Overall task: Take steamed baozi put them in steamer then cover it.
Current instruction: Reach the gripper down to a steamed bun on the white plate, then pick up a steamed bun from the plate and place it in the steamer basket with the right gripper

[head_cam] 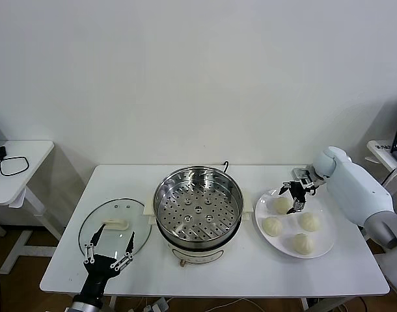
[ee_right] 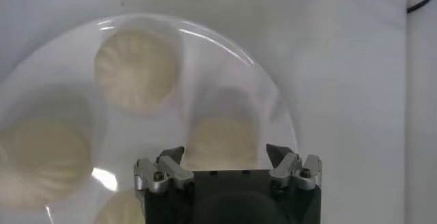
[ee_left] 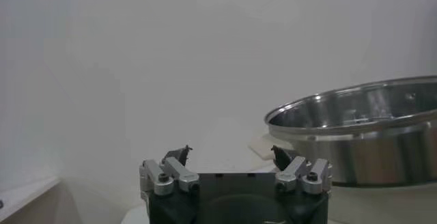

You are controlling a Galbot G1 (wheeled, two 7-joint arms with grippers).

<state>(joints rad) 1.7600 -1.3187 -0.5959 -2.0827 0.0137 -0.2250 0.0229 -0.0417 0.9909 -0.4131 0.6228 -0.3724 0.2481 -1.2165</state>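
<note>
R gripper (head_cam: 296,195) is held over the far-left baozi (head_cam: 281,205) on the white plate (head_cam: 325,250), fingers spread wide w/ nothing gripped; contact w/ the bun can't be told. All 4 baozi are seen on the plate, just right of the steamer (head_cam: 198,211), which is uncovered. L gripper (head_cam: 109,252) is parked over the glass lid (head_cam: 101,224), fingers wide apart, nothing held

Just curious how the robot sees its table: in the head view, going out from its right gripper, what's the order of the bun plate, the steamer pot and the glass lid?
1. Plate, directly beneath the right gripper.
2. Steamer, mid-table.
3. Glass lid, far left.
</note>
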